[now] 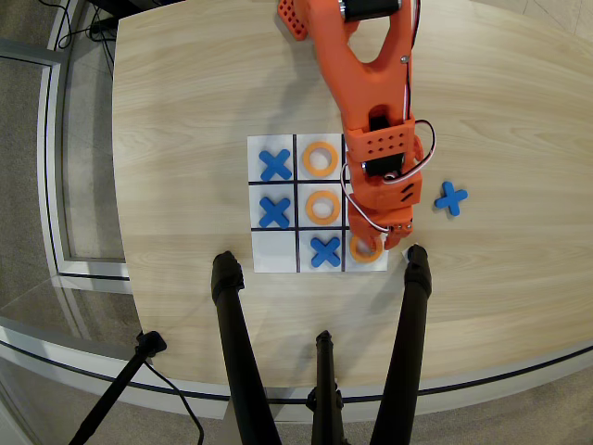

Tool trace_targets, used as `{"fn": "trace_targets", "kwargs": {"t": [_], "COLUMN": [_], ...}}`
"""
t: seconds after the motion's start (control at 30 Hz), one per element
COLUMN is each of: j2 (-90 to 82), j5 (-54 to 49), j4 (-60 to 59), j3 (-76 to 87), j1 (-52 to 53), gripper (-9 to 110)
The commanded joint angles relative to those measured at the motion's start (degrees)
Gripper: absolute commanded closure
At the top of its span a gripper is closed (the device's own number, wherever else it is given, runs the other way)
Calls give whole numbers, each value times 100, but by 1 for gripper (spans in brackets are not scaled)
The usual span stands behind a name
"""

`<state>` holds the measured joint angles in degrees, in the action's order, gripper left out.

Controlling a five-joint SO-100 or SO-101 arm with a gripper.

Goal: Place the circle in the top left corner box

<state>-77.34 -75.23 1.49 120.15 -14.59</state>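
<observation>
Gripper (pixel 384 239) low over grid's lower-right cell in overhead view; fingers astride upper rim of circle (pixel 365 249), whether pinching or loosened: cannot tell, arm body hides gap. Circle lies flat inside lower right corner box (pixel 378 263), roughly centred, so placement looks done bar release. Left: blue X (pixel 325 251) in neighbouring cell. Far right on table: spare blue X (pixel 451 197), well apart.
</observation>
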Motion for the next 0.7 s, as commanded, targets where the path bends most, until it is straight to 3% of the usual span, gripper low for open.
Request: {"fn": "trace_targets", "kwargs": {"t": [0.0, 0.4, 0.53, 0.67], "j2": [-53, -589, -1371, -2769], "j5": [-44, -167, -229, -255], "j4": [44, -176, -1178, -2918], "j3": [-158, 9, 62, 334], "j1": [62, 149, 272, 378], "gripper": [94, 93, 93, 93]}}
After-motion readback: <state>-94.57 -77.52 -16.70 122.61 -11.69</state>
